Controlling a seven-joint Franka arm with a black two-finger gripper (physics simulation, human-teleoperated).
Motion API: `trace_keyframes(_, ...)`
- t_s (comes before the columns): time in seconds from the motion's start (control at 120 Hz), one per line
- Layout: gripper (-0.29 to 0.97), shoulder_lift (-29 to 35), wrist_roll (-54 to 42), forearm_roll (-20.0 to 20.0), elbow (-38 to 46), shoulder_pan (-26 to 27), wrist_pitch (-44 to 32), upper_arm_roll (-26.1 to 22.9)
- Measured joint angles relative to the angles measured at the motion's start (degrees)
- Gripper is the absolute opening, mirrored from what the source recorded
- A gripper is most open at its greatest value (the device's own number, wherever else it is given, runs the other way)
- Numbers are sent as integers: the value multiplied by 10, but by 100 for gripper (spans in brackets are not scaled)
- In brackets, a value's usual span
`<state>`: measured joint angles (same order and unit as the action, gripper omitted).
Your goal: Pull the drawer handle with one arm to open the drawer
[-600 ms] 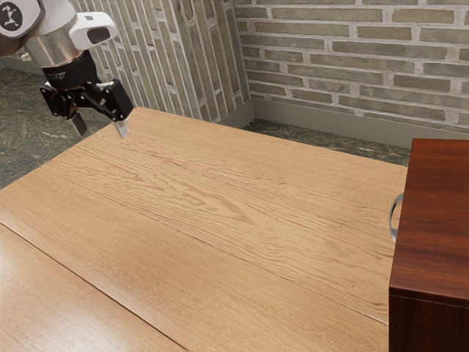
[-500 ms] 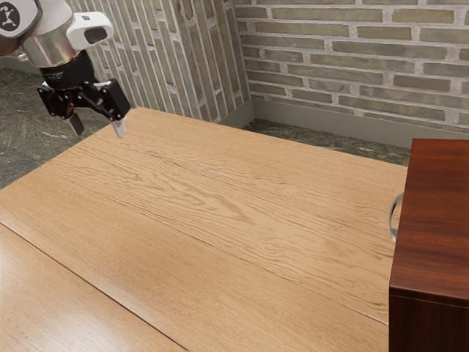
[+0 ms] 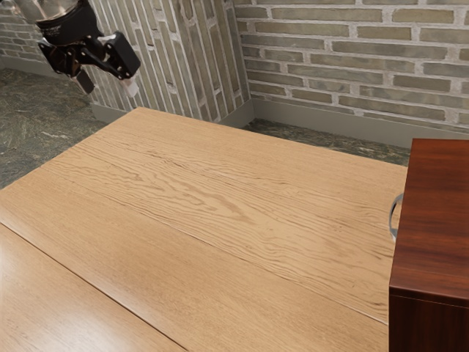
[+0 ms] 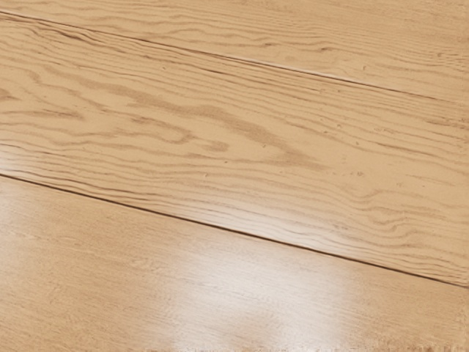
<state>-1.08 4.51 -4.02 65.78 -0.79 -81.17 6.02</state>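
1. The gripper (image 3: 108, 83) is seen in the upper left of the frame, above the far corner of the worktop (image 3: 220, 220). Its fingers are spread and nothing is held. The drawer handle (image 3: 395, 217) is way over at the right edge, poking out from the side of the dark red cabinet (image 3: 432, 220). The two are well apart, so nothing's been grabbed yet.
2. Biggest worry: the handle is seen only as a thin grey loop, edge-on. If the fingers aren't turned to straddle it, it probably gets bumped or missed rather than clamped.
3. If the long trip across is made too low, the worktop could get scraped. Plain wood grain (image 4: 234, 176) is what's caught by the wrist view, so no help with lining up is offered there for now.
4. If the cabinet's top edge is clipped on approach, the whole cabinet might be shoved.
5. With a shallow pinch, the handle could be lost once pulling is started. The drawer might be jammed by an off-axis pull.
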Motion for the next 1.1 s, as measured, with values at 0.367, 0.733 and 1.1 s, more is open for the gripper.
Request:
trace_keyframes(0.367, 66, -110, 3, 9, 5, 2, -7, -18)
trace_keyframes(0.733, 66, -55, 3, 217, 208, 33, -296, -12)
trace_keyframes(1.1, 65, -22, 21, 294, 320, 90, -453, -17)
